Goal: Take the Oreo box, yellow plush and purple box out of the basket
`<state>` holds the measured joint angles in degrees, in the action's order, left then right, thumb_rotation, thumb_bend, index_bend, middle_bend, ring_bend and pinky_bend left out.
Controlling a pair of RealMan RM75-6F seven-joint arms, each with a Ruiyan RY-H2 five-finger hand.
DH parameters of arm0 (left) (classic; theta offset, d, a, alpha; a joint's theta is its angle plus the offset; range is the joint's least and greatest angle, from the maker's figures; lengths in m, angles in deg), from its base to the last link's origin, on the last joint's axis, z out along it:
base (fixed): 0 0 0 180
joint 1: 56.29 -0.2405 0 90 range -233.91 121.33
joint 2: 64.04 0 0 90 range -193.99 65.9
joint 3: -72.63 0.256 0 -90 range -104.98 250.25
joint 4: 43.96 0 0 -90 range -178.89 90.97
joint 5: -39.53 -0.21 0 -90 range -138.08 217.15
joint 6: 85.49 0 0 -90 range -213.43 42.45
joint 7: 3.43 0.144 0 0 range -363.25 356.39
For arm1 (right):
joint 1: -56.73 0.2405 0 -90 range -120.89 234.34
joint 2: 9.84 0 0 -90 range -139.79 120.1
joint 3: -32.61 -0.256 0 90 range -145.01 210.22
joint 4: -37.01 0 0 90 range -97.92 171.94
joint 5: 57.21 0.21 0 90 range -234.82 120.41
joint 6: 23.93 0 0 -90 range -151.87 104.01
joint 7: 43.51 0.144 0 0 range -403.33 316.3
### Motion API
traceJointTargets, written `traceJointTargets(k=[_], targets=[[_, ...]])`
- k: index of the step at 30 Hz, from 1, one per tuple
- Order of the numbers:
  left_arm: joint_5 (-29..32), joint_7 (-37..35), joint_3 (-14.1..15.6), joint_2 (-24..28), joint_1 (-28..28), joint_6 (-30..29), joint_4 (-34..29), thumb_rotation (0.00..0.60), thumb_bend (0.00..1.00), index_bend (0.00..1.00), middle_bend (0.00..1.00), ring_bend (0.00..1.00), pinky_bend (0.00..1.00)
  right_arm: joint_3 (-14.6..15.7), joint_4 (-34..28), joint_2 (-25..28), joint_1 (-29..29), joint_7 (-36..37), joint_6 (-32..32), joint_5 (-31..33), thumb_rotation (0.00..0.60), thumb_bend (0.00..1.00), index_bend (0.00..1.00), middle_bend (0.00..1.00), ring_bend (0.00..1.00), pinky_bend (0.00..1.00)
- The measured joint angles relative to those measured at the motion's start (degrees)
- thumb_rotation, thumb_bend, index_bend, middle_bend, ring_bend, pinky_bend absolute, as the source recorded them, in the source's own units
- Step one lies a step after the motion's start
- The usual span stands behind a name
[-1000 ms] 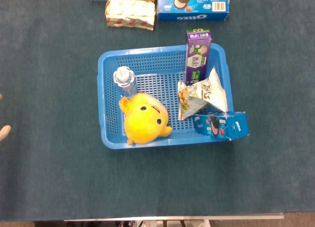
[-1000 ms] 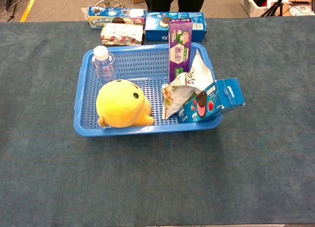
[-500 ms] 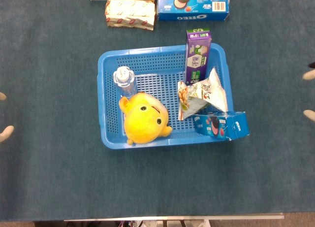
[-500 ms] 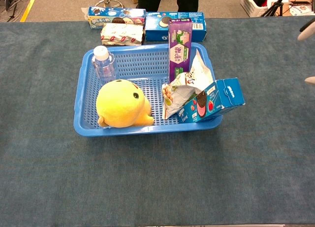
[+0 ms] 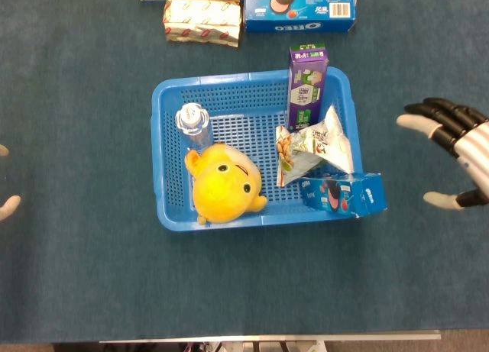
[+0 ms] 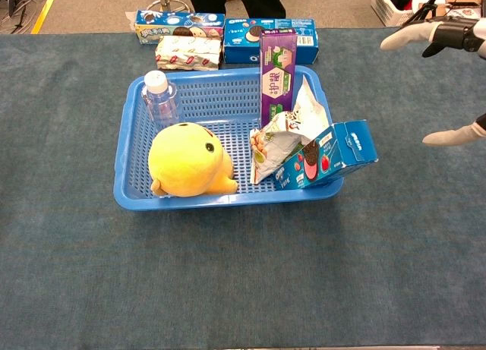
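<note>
A blue basket sits mid-table. In it a yellow plush lies at the front left. A purple box stands upright at the back right. A small Oreo box leans over the front right rim. My right hand hovers to the right of the basket, fingers spread, holding nothing. Of my left hand only pale fingertips show at the left edge of the head view.
Also in the basket are a water bottle and a snack bag. Beyond it at the far edge lie a large Oreo box, a red-patterned pack and another box.
My right hand has come in from the right edge toward the basket, now largely in view with fingers spread. The left fingertips have barely moved. Basket contents are unchanged.
</note>
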<state>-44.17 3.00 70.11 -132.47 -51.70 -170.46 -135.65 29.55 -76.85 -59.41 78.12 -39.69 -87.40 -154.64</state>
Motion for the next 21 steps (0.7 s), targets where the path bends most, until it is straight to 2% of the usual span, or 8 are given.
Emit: traceJointTargets(k=[11,21], targets=[[0.23,-0.4,0.07,-0.25,-0.27,-0.11,0.49,0.6,0.01,0.35,0.33,0.16,0.15,1.58,-3.95,0.83,4.11,0.47,6.95,0.26,0.6,0.0,0.13,0.11,0.07,0.2],[0.25,-1.1,0.18,-0.3,-0.52,-0.22,0.81,0.6,0.01,0.35,0.33,0.16,0.15,2.26,-2.07,-4.48,5.15,-2.13,7.84,0.78,0.6,0.0,0.13,0.11,0.07,0.2]])
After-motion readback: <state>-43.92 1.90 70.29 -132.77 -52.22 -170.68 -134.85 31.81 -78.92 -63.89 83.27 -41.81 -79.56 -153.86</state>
